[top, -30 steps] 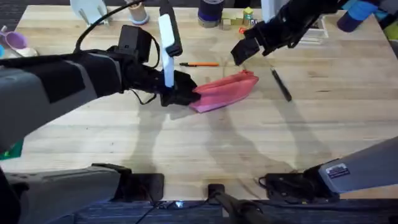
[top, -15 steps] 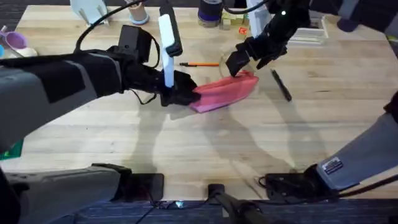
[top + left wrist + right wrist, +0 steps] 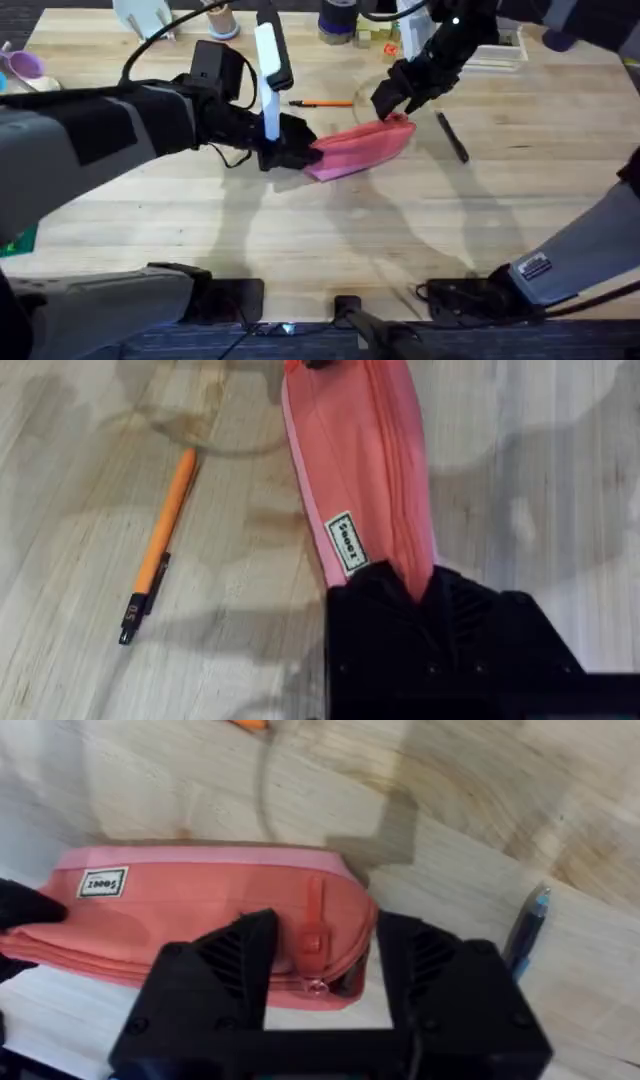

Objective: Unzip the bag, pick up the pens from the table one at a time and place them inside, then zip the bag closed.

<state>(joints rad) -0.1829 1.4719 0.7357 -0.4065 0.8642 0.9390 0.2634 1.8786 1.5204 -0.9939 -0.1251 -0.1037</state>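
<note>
Pink bag clamped by left gripper; right gripper spread above zipper pull.

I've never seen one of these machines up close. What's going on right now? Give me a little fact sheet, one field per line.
Left gripper: shut on one end of the bag, pinning it
Right gripper: open, fingers either side of the zipper pull at the bag's other end
Bag: pink, lying on the table, zipper appears closed
Orange pen: on the table beyond the bag
Black pen: on the table beside the bag's zipper-pull end
Pens in the bag: none seen yet
</note>
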